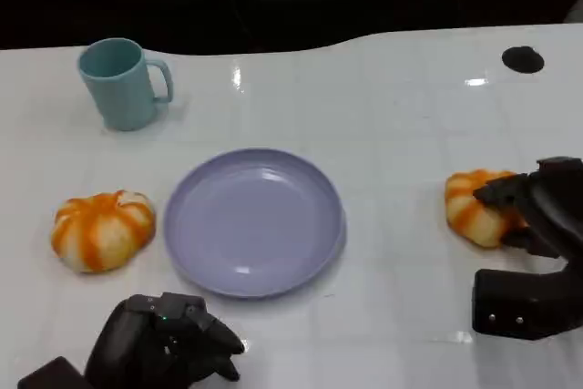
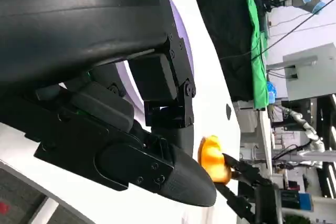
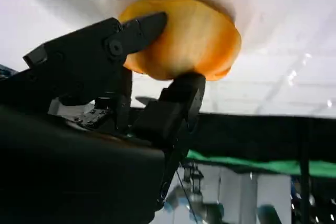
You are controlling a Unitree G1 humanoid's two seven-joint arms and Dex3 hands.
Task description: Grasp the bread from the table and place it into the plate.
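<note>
Right hand (image 1: pixel 533 211) at right edge of the head frame, fingers closing around the bread (image 1: pixel 475 206) on the table (image 1: pixel 401 107); right wrist view shows fingers (image 3: pixel 142 30) touching both sides of the roll, so grip looks made or nearly made, bread not lifted. Risk: hold looks shallow at the roll's edge, so it could slip or squash on lift, or drop short of the plate (image 1: pixel 255 221) at centre. Second bread roll (image 1: pixel 102 229) sits at left. Left hand (image 1: pixel 164 343) at lower left, fingers curled, holding nothing.
</note>
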